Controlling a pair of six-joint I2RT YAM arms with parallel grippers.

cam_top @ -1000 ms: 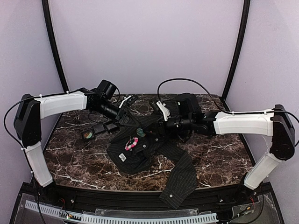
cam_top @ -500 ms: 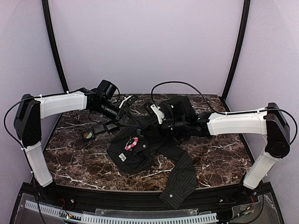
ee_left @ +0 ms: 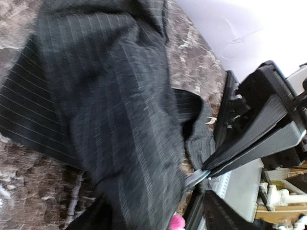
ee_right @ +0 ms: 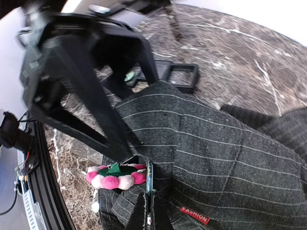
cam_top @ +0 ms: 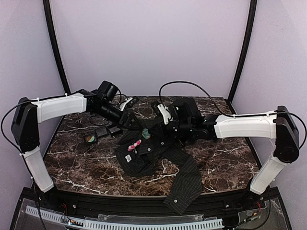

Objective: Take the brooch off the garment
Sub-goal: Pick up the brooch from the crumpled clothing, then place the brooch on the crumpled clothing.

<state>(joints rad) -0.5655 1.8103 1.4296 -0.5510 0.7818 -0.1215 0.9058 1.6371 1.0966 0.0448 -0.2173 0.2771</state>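
The garment (cam_top: 144, 160) is a black pinstriped shirt bunched on the marble table (cam_top: 76, 158); it fills the left wrist view (ee_left: 105, 96) and the right wrist view (ee_right: 216, 143). The brooch (cam_top: 135, 145), a ring of pink and white petals round a green centre (ee_right: 115, 176), is pinned on the cloth, and a pink petal (ee_left: 177, 222) shows in the left wrist view. My left gripper (cam_top: 134, 122) stands open, its fingers reaching down right beside the brooch (ee_right: 122, 152). My right gripper (cam_top: 152, 132) is shut on a thin teal disc (ee_right: 150, 175) at a fold of the shirt next to the brooch.
Three small black square trays (cam_top: 100, 132) sit on the table left of the shirt, two of them visible in the right wrist view (ee_right: 184, 74). A shirt sleeve (cam_top: 187, 177) hangs over the near table edge. A red FASHION label (ee_right: 195, 215) is sewn on the cloth.
The right gripper has moved left and shut at the teal disc. The left gripper has opened. The shirt has bunched and shifted slightly toward the back.
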